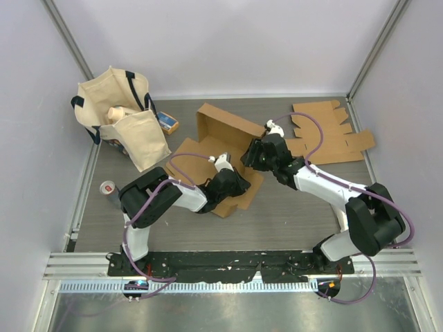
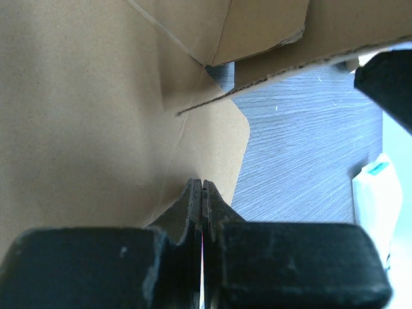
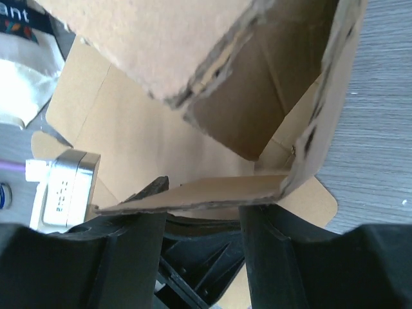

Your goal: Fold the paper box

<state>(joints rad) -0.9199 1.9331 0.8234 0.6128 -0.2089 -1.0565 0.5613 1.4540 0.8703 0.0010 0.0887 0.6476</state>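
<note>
At far left on the grey wood-grain surface [image 1: 291,207], a cream tote bag [image 1: 128,128] stands open. A small blue packet [image 1: 167,123] lies just to its right, and a drink can [image 1: 107,188] stands nearer, by the left edge.

Around the middle lies the paper box [image 1: 220,128], brown cardboard, partly folded. One wall stands up along its far side, while its base panel and flaps lie flat toward the near side.

From the near left, the left arm reaches over the flat part of the box. The left claw [image 2: 202,188] is pressed fully closed, tips together with nothing visible between them, just over a rounded flap.

From the near right, the right arm reaches to the box's right side. The right claw [image 3: 201,215] stands partly spread. A flap's raw edge crosses the gap between its fingers [image 3: 138,232] without being pinched, and a raised corner of the box sits just beyond.

At far right, a second cardboard sheet [image 1: 329,135] lies unfolded and flat, apart from the box.
</note>
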